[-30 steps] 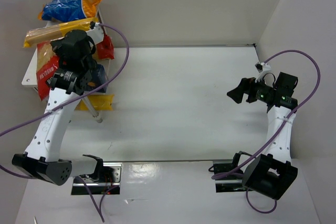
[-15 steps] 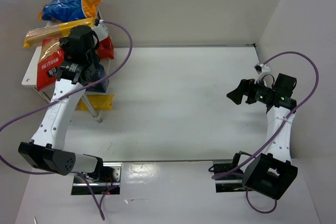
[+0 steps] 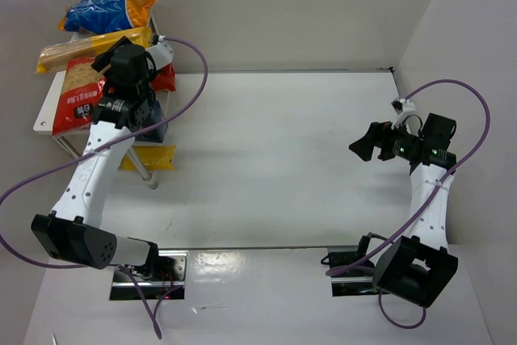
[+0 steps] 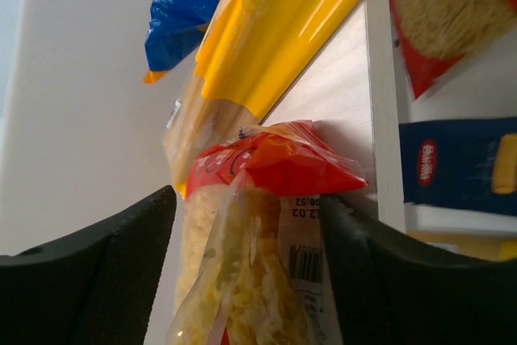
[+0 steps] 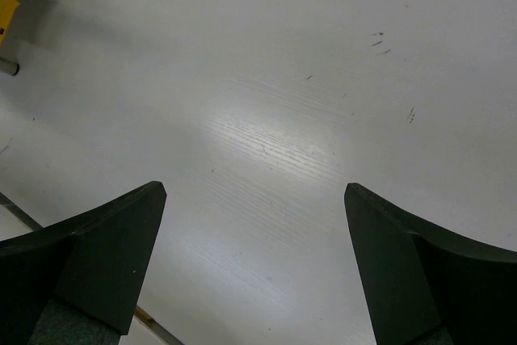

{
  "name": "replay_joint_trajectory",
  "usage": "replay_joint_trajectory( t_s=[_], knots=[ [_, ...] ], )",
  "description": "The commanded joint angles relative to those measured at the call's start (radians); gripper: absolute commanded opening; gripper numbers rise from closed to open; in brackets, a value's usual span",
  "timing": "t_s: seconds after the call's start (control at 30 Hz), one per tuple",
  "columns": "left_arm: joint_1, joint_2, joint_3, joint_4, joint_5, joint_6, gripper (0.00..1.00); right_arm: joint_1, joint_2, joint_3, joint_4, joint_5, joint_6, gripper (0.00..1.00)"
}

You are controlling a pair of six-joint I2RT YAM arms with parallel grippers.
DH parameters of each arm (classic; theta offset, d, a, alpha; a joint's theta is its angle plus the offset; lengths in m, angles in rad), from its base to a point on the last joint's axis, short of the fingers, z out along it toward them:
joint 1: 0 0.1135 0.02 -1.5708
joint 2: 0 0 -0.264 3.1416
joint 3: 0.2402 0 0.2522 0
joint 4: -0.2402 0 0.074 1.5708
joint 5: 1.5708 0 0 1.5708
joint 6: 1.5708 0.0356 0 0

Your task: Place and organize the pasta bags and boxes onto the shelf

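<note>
The shelf (image 3: 45, 121) stands at the far left. On its white top board (image 4: 347, 86) lie a blue-and-orange bag (image 3: 109, 10), a long yellow spaghetti bag (image 3: 73, 50) and a clear bag with a red label (image 3: 77, 103). My left gripper (image 3: 107, 66) hovers over the board, open, its jaws either side of the red-labelled bag's end (image 4: 258, 199). On lower tiers I see a red pack (image 3: 166, 78), a blue pack (image 4: 460, 159) and a yellow pack (image 3: 153, 155). My right gripper (image 3: 363, 145) hangs open over bare table, with nothing between its fingers (image 5: 97, 240).
White walls close in the table on the left, back and right. The shelf's thin metal leg (image 3: 145, 174) reaches the table near the yellow pack. A purple cable (image 3: 190, 78) loops from the left wrist over the table beside the shelf.
My left gripper has carried the red-labelled bag further onto the top board and opened its jaws. The bag now lies flat there. The right arm has stayed still.
</note>
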Motion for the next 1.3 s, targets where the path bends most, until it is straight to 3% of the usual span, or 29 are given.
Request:
replay_joint_trajectory(
  t_s=[0.0, 0.13, 0.43, 0.67, 0.83, 1.13, 1.27],
  knots=[
    [0.007, 0.001, -0.006, -0.009, 0.045, -0.064, 0.81, 0.002, -0.004, 0.000, 0.043, -0.002, -0.012, 1.00],
    [-0.002, -0.010, 0.005, -0.018, 0.066, -0.075, 1.00, 0.002, -0.004, 0.000, 0.043, -0.002, -0.012, 1.00],
    [-0.085, -0.019, 0.120, -0.156, 0.100, -0.148, 1.00, 0.002, -0.004, 0.000, 0.043, -0.002, -0.012, 1.00],
    [-0.224, -0.028, 0.217, -0.293, 0.152, -0.245, 1.00, 0.002, -0.022, 0.000, 0.043, -0.011, -0.012, 1.00],
    [-0.247, -0.028, 0.237, -0.412, 0.350, -0.358, 1.00, 0.002, -0.023, 0.000, 0.043, -0.011, -0.012, 1.00],
    [-0.247, -0.007, 0.010, -0.491, 0.815, -0.506, 1.00, 0.002, -0.032, 0.000, 0.053, 0.165, 0.017, 1.00],
    [-0.247, -0.007, -0.134, -0.456, 0.913, -0.494, 1.00, 0.002, -0.032, 0.000, 0.117, 0.333, 0.054, 1.00]
  ],
)
